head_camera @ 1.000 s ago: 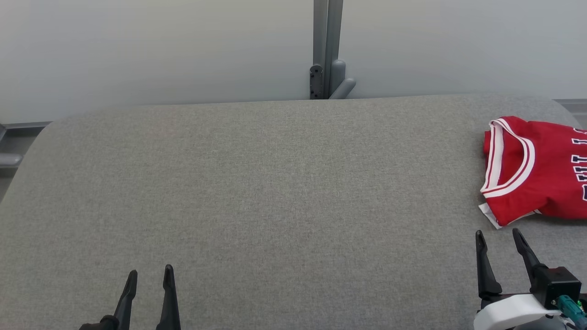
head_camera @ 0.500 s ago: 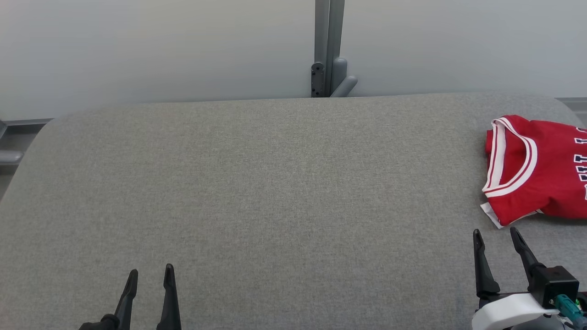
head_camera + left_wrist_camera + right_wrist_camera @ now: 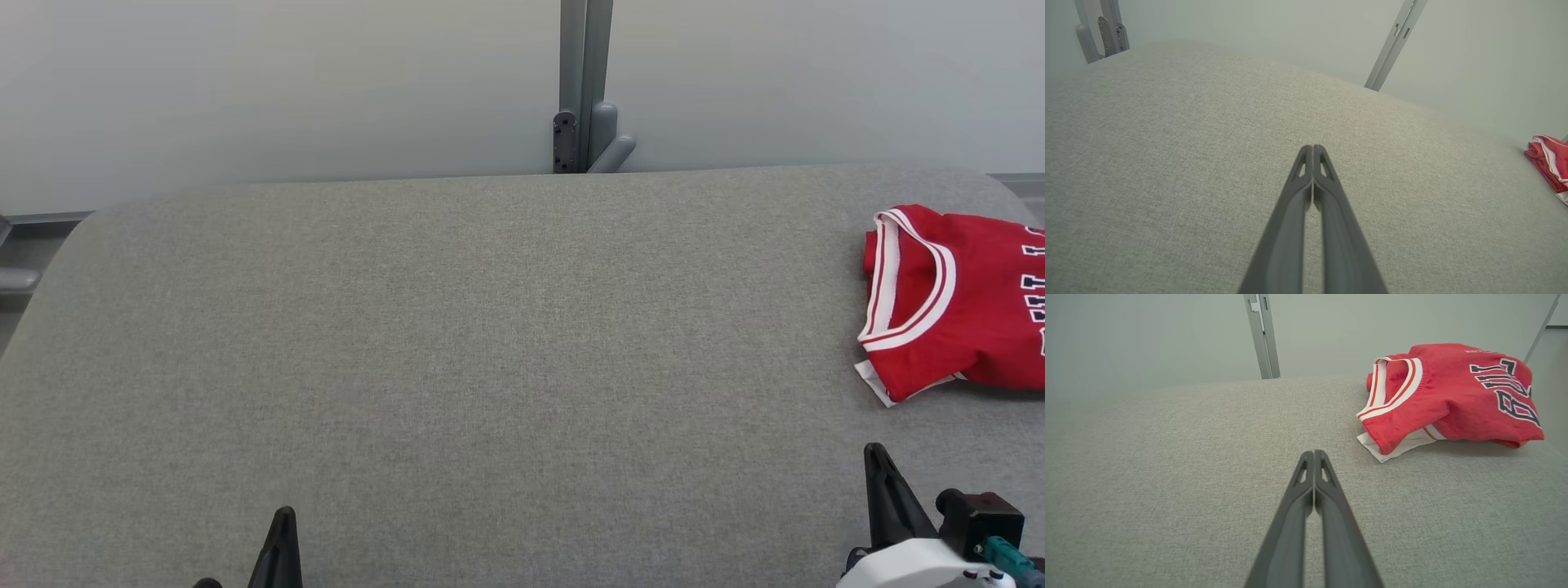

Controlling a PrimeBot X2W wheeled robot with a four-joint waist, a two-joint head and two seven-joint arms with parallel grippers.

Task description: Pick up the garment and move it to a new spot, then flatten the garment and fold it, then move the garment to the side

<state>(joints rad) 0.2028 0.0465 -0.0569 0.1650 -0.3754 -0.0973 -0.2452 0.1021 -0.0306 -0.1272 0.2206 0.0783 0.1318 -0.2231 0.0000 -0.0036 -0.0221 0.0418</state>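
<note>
The garment (image 3: 963, 306) is a red jersey with white trim and dark lettering, folded and lying at the right edge of the grey fabric table (image 3: 490, 367). It also shows in the right wrist view as the garment (image 3: 1453, 396) and at the far right of the left wrist view as the garment (image 3: 1549, 163). My right gripper (image 3: 875, 453) sits low at the bottom right, short of the jersey, shut with nothing in it, its tips (image 3: 1313, 453) pressed together. My left gripper (image 3: 284, 516) is at the bottom left, shut and empty, tips (image 3: 1312, 148) touching.
A grey metal post (image 3: 584, 86) with a bracket stands behind the table's far edge against a pale wall. The table's rounded corners fall away at left and right. A second slanted post (image 3: 1394, 45) shows in the left wrist view.
Both grippers have shut from open and drawn back toward the bottom edge of the head view. The jersey has not moved.
</note>
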